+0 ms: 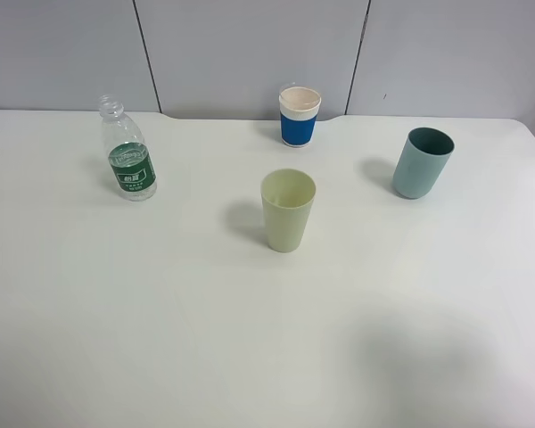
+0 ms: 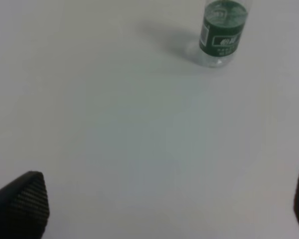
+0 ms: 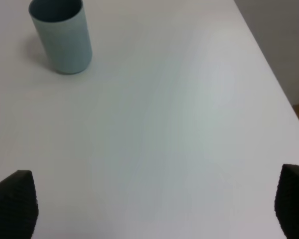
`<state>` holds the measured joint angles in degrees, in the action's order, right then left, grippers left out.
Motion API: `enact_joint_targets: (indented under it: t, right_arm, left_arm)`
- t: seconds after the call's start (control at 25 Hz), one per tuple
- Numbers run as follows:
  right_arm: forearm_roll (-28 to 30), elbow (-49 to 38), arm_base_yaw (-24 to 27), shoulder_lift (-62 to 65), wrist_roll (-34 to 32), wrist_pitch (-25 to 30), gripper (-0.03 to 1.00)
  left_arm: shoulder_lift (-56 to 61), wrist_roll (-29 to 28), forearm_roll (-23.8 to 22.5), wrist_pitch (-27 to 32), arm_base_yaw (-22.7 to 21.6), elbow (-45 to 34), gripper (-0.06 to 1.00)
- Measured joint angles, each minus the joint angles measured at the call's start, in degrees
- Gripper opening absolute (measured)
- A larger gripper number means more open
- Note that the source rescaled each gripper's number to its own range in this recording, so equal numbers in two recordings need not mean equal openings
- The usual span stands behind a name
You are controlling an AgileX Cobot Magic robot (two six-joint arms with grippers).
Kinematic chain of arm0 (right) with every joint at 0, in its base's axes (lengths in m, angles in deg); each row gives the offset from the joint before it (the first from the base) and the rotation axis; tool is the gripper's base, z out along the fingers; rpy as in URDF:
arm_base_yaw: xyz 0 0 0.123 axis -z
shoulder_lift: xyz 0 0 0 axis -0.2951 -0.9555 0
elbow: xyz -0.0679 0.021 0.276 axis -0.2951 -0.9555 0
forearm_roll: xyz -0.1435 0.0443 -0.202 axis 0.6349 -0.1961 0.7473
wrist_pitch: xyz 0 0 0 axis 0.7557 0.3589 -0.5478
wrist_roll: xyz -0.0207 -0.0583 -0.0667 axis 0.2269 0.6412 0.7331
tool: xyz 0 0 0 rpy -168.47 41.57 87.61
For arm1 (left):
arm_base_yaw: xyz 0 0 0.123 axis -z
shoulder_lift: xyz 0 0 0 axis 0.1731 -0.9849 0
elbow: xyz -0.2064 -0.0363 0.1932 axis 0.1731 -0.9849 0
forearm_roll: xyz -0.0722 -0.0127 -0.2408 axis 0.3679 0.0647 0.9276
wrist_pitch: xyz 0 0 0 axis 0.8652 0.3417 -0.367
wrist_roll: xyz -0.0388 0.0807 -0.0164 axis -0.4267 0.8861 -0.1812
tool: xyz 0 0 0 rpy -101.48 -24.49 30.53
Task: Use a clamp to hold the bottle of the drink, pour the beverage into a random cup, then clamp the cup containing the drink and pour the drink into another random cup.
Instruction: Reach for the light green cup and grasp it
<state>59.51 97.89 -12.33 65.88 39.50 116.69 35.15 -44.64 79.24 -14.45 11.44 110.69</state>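
High camera and left wrist share the bottle.

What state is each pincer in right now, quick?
Left pincer: open, holding nothing; the bottle stands clear of it.
Right pincer: open, holding nothing; the teal cup stands clear of it.

white table, grey panelled wall

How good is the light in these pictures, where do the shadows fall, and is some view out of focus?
Exterior high view: sharp, with soft even light; the bottle, the yellow-green cup and the teal cup cast faint shadows to their left on the table. Left wrist view: soft focus, the bottle's label unreadable. Right wrist view: the teal cup is fairly sharp.
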Motion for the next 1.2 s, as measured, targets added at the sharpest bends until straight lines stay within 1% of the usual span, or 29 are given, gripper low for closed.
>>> enact_joint_targets:
  t: [0.16,0.24,0.48,0.6,0.8,1.0,1.12,1.2]
  right_arm:
    - [-1.00,0.09,0.00,-6.45,0.00,-0.22,1.00]
    - [-1.56,0.91,0.00,-9.74,0.00,-1.81,1.00]
    - [-3.98,5.20,0.00,-19.68,0.71,-10.39,1.00]
    - [-4.40,5.50,0.00,-24.37,2.00,-14.18,1.00]
    - [-7.38,5.50,0.00,-31.83,4.34,-19.27,1.00]
    - [-7.90,5.50,0.00,-36.93,4.75,-24.79,1.00]
    - [-7.90,5.50,-1.32,-39.96,5.01,-27.03,1.00]
    - [-7.90,5.50,-3.50,-41.99,5.01,-28.59,1.00]
  left_arm:
    - [0.00,0.00,0.00,0.00,0.00,0.00,1.00]
    - [0.00,0.00,0.00,0.00,0.00,0.00,1.00]
    - [0.00,0.00,0.00,0.00,0.00,0.00,1.00]
    - [0.00,0.00,0.00,0.00,0.00,0.00,1.00]
    - [0.00,0.00,0.00,0.00,0.00,0.00,1.00]
    - [0.00,0.00,0.00,0.00,0.00,0.00,1.00]
    - [0.00,0.00,0.00,0.00,0.00,0.00,1.00]
    - [0.00,0.00,0.00,0.00,0.00,0.00,1.00]
